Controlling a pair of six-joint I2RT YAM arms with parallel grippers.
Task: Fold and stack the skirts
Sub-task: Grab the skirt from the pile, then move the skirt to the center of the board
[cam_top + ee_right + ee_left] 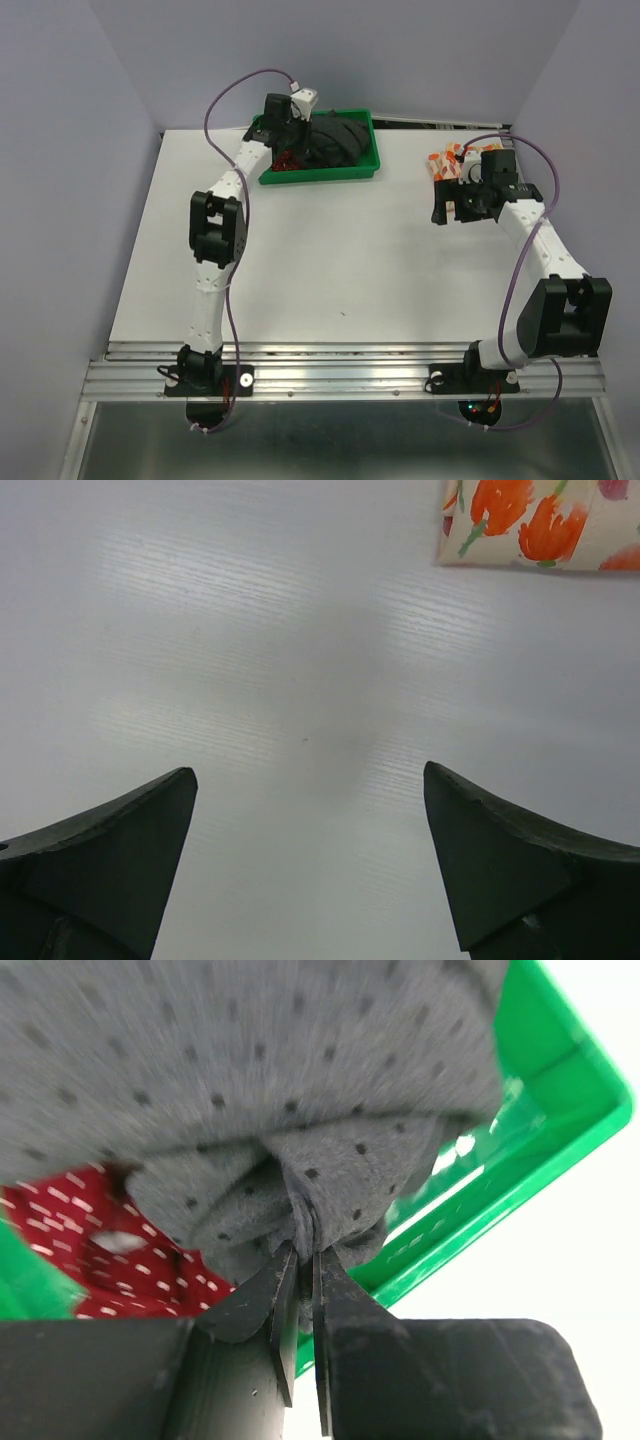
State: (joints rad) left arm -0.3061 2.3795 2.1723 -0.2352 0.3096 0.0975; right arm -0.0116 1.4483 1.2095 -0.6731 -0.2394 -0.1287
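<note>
From above, my left gripper (290, 135) is above the green tray (320, 178) at the far side of the table (300, 270). There the grey skirt (335, 140) lies heaped over the red dotted skirt (285, 160). The orange-and-white skirt (445, 158) lies apart at the far right, just beyond my right gripper (447, 208), and it looks folded. I judge the job barely begun: two skirts unfolded, nothing stacked.

At my left wrist, my fingers are pinched almost together on a bunched fold of the grey skirt, with red cloth beneath.

At my right wrist, my fingers stand wide apart, holding nothing, above bare table. A corner of the orange-and-white skirt shows at upper right.

I can read no writing or label in any view.
</note>
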